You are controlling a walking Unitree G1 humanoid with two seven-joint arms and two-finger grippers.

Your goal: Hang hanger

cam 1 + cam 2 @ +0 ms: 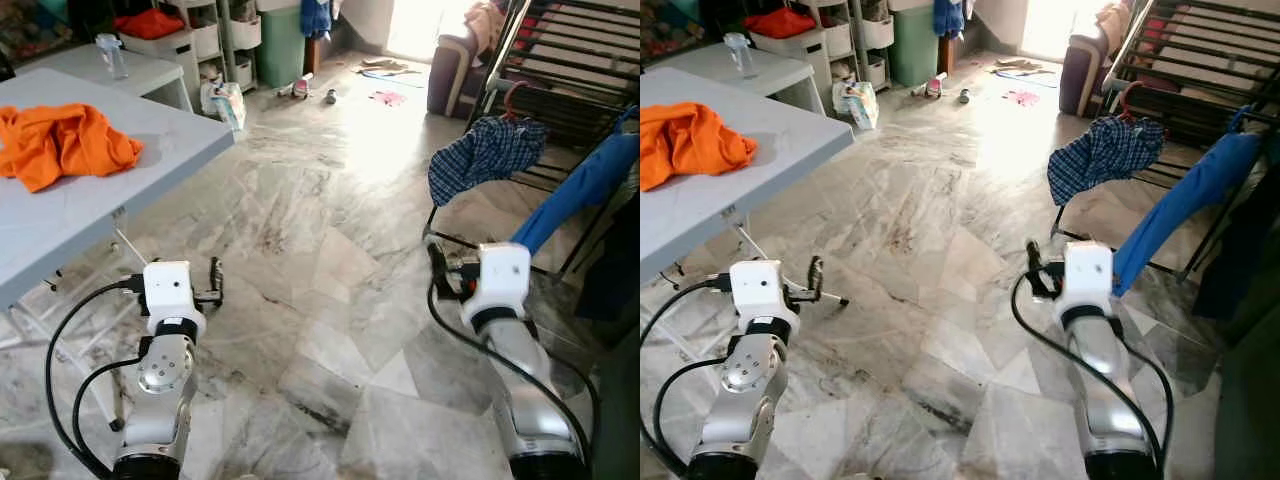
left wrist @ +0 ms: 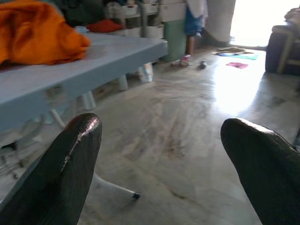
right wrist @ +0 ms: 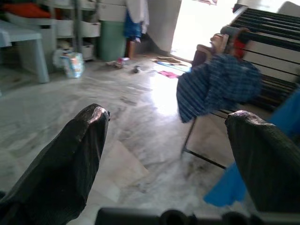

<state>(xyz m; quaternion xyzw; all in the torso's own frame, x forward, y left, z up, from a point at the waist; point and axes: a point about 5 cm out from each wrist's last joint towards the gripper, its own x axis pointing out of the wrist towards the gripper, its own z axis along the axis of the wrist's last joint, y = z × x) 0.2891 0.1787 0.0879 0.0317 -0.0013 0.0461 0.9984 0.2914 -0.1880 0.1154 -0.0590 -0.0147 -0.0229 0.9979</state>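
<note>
Held the left gripper (image 1: 214,278) at about table-top height, just off the near corner of the table (image 1: 100,205). Kept its fingers (image 2: 70,159) spread wide, with nothing between them. Held the right gripper (image 1: 437,266) at about the same height on the other side, near the drying rack (image 1: 570,60). Had its fingers (image 3: 75,154) parted too, gripping nothing.

Saw an orange cloth (image 1: 60,140) crumpled on the table, to the left. Saw a blue garment (image 1: 585,185) draped down from the rack on the right, its lower end just beyond the right wrist. Found a plaid shirt (image 1: 487,155) a little farther along the same rack, bunched and drooping from a hanger. Made out the hanger (image 1: 512,95) there, only its red hook, poking up above the shirt's collar against the rack's dark bars and well apart from both grippers.

Noted a second, smaller table (image 1: 140,70) past the big one, with a clear bottle (image 1: 112,55) upright on it. Noted a plastic bag (image 1: 225,100) on the floor beside it. Saw white shelves (image 1: 215,30) and a green bin (image 1: 282,45) along the far wall, and a purple seat (image 1: 450,75) by the bright doorway.
</note>
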